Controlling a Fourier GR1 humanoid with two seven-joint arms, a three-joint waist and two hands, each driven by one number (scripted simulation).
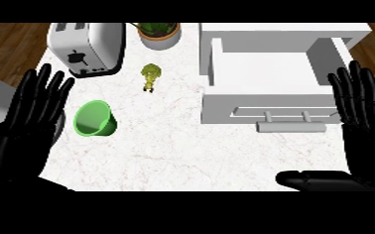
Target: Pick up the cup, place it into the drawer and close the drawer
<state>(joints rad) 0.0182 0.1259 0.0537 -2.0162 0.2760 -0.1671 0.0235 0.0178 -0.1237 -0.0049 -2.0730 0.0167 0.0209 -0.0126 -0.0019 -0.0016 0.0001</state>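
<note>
Nearest, at the view's lower corners, the left hand (33,109) and right hand (356,109) rest released, fingers straight and pointing up, grasping nothing. Just beside the left hand, the green cup (95,119) lies tipped on the white marble desk (183,153), its mouth facing up and toward the viewer. Farther right, the white drawer (267,74) stands pulled open. Beyond sit a small yellow-green figurine (150,76), a toaster (86,47) and a potted plant (159,32).
</note>
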